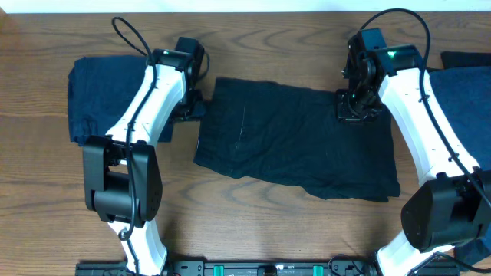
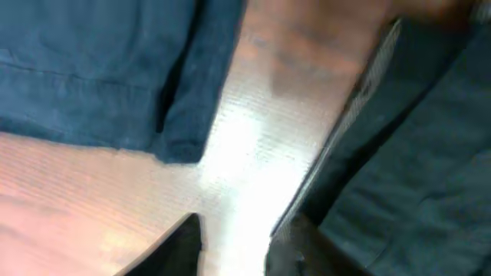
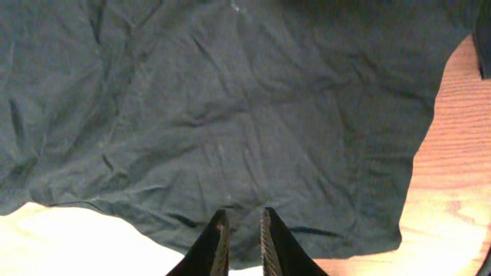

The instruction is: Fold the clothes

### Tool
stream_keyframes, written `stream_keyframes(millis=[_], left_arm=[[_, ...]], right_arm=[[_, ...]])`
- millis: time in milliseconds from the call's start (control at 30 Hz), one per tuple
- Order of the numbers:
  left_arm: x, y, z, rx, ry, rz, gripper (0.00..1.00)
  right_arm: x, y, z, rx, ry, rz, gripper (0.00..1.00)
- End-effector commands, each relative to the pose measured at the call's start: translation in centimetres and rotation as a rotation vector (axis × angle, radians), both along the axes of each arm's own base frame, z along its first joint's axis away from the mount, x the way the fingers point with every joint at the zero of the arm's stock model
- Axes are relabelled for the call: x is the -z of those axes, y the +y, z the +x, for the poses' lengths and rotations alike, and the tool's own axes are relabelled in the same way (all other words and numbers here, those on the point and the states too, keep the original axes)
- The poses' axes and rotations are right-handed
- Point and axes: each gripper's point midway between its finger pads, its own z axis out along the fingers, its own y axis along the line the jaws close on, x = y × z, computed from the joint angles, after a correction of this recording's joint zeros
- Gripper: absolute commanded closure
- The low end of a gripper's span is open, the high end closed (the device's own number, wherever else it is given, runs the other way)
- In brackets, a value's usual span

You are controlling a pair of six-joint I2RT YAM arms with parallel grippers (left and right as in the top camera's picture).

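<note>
Right gripper (image 3: 242, 234) narrow, empty, above black garment (image 1: 291, 149) edge (upper-right corner, overhead view). Left gripper (image 2: 234, 245) parted, empty, over worktop (image 2: 245, 138) between black garment and navy garment (image 1: 96, 96).

The brown wooden counter (image 1: 46, 207) carries three pieces of clothing. A black garment (image 1: 295, 142) lies spread flat in the middle. A folded navy garment (image 1: 100, 96) lies at the far left, and a second navy garment (image 1: 460, 100) lies at the right edge.
</note>
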Motion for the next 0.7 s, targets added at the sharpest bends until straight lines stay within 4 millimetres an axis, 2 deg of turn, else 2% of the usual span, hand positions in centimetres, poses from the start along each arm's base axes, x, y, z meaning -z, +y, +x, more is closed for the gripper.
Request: stream_keyframes(millis=[0, 100, 200, 300, 400, 667], left_arm=[[-2.9, -2.7, 1.6, 0.087, -0.097, -0.133, 0.94], [-2.6, -4.9, 1.2, 0.118, -0.067, -0.260, 0.94], [-2.1, -7.6, -1.0, 0.211, 0.024, -0.392, 0.94], [-1.4, -7.8, -2.7, 0.221, 0.087, -0.386, 0.94], [0.1, -8.0, -4.3, 0.215, 0.139, -0.379, 0.94], [5.2, -7.9, -6.3, 0.183, 0.166, -0.373, 0.94]], right_arm=[[-0.4, -0.9, -0.1, 0.019, -0.012, -0.012, 0.86], [-0.3, -2.1, -0.9, 0.069, 0.027, -0.017, 0.97], [0.1, -3.8, -2.0, 0.135, 0.082, -0.024, 0.99], [1.3, -5.1, -2.7, 0.186, 0.117, -0.026, 0.99], [3.9, -6.1, -4.1, 0.243, 0.172, -0.019, 0.99], [10.2, -6.5, -5.8, 0.273, 0.182, 0.013, 0.99]])
